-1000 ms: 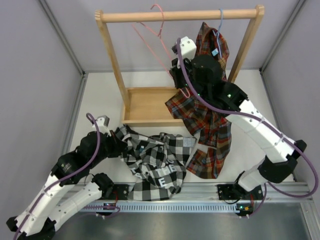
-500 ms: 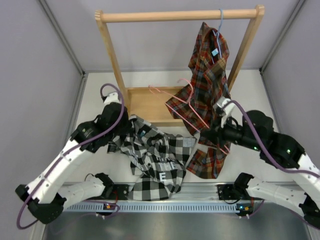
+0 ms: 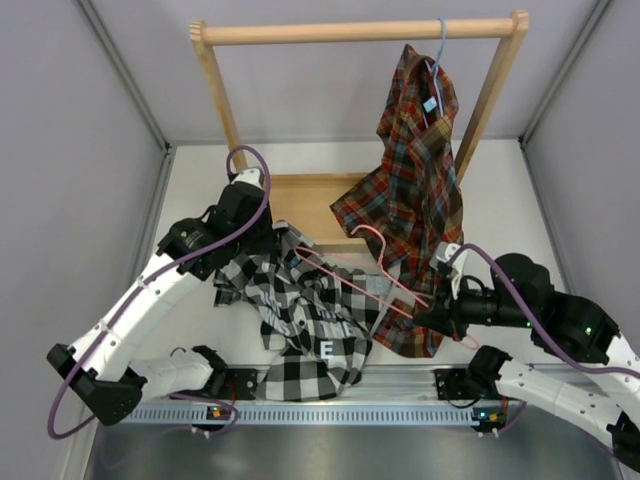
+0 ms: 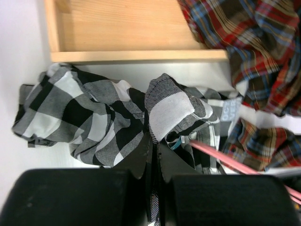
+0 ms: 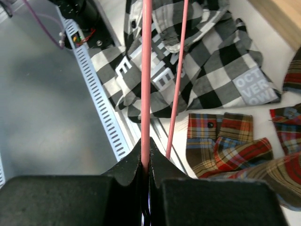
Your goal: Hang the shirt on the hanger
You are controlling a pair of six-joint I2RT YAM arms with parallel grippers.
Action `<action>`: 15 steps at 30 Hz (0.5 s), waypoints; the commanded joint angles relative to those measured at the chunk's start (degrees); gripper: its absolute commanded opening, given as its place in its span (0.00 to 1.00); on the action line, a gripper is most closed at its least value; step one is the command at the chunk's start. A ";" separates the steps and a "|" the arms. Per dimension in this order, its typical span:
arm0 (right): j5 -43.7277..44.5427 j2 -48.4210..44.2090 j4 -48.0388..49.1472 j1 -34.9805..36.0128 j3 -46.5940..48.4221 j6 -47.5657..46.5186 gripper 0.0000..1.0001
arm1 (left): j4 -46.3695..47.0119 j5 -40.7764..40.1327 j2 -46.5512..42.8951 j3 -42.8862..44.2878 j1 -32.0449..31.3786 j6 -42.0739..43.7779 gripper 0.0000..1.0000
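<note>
The black-and-white check shirt lies crumpled at the near middle of the table, white letters showing. My left gripper is shut on a fold of its cloth by the collar, and in the left wrist view striped fabric runs down between the closed left gripper. The thin pink hanger lies slanted over the shirt, its hook toward the plaid shirt. My right gripper holds its near end. In the right wrist view the right gripper pinches one pink hanger wire above the shirt.
A wooden rack stands at the back with a box base. A red, orange and blue plaid shirt hangs from it on a light blue hanger, its tail on the table. A metal rail runs along the near edge.
My right arm brought the pink hanger down from the rack to the near right, over the shirt. My left arm lifted the shirt's collar area toward the rack base.
</note>
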 commanded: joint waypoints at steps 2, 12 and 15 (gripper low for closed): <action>-5.77 0.11 5.17 0.56 -1.85 0.21 0.00 | 1.94 9.15 0.62 2.17 0.23 4.22 0.00; 0.19 7.49 26.26 0.48 -9.06 10.49 0.00 | 7.12 29.72 -5.09 0.76 -1.53 7.46 0.00; 3.44 9.60 28.91 0.48 -9.07 12.42 0.00 | 7.04 32.00 -8.08 0.68 -1.62 9.31 0.00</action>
